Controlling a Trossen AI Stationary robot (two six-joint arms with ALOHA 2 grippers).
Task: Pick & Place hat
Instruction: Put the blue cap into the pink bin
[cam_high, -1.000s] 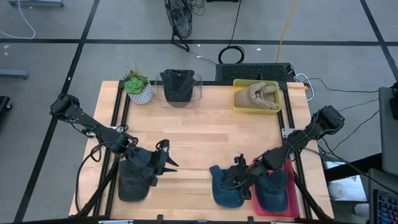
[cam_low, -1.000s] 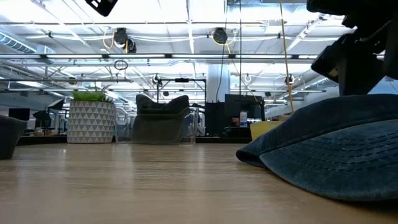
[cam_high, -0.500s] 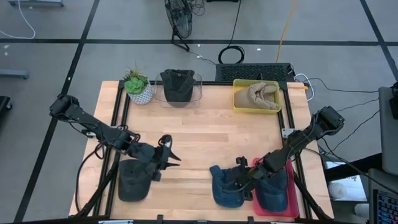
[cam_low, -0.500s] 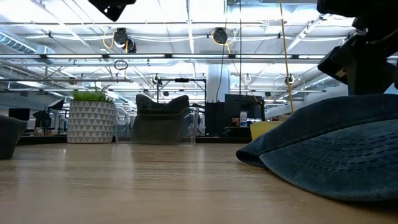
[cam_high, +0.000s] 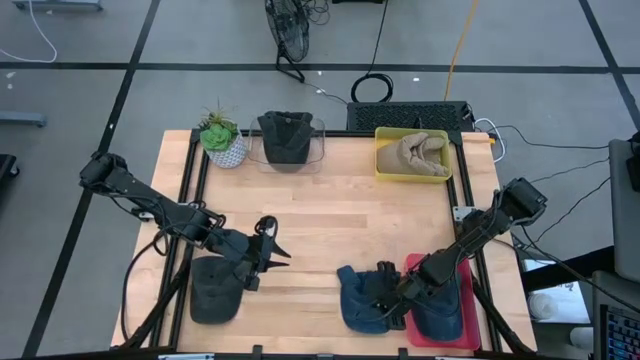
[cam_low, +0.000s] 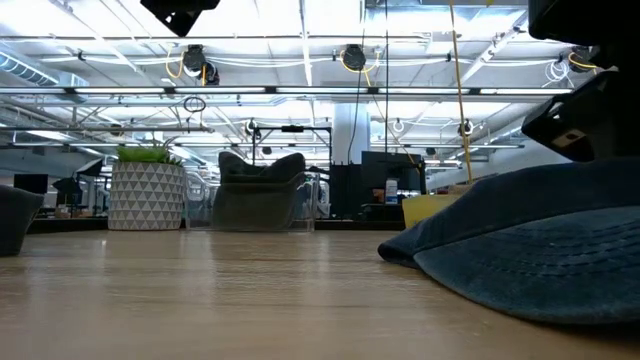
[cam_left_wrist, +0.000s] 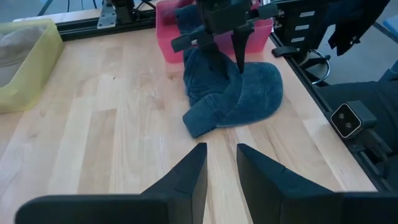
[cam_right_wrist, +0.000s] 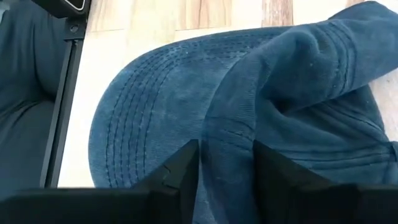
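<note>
Your right gripper (cam_high: 385, 297) sits low in the lower right of the high view, pressed down onto the blue hat (cam_high: 362, 299), which lies on the wooden table (cam_high: 330, 220) just left of the red tray (cam_high: 470, 312). In the right wrist view the two dark fingers (cam_right_wrist: 180, 171) straddle a raised fold of the blue denim, with cloth filling the gap between them; you cannot tell from the pictures whether they have pinched it tight. A second blue hat (cam_high: 440, 310) lies in the red tray, just to the right of the first one. In the low view the blue hat fills the right side of the frame, lying flat on the table top with the right arm above it. Your left gripper (cam_high: 272, 250) hovers left of centre in the lower half of the high view, just above and to the right of a dark hat (cam_high: 215, 290) that lies at the table's lower left edge. Its fingers (cam_left_wrist: 186, 177) stand a narrow gap apart in the left wrist view, with nothing between them and only bare wood beneath. Along the top edge of the table you have a potted plant (cam_high: 222, 140) at the upper left, a clear bin (cam_high: 287, 142) holding another dark hat beside it, and a yellow bin (cam_high: 412, 155) holding a tan hat toward the upper right.
</note>
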